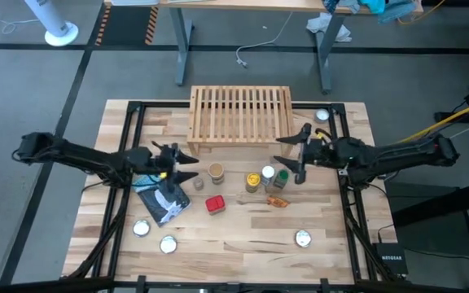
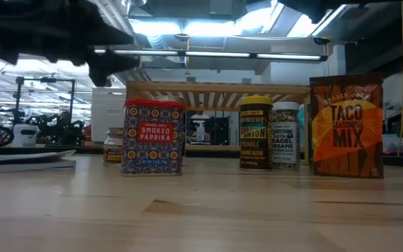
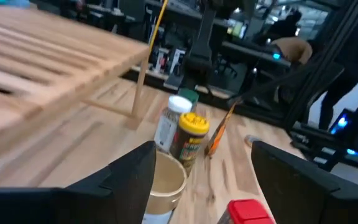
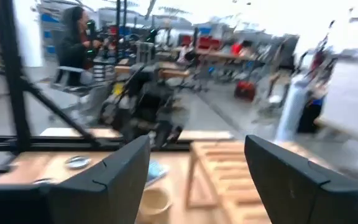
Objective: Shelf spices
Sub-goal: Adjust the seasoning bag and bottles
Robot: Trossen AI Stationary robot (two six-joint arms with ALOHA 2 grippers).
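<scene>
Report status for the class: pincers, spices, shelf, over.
Left pincer and right pincer open, empty, above table. Spices, tan-lid jar and red tin among them, on the table; shelf bare. Nothing blocking.

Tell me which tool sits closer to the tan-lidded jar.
Left. The left tool hovers open just beside the tan-lidded jar, on its left in the high view. The right tool is open farther off to the jar's right, past the yellow-lidded jar.
</scene>
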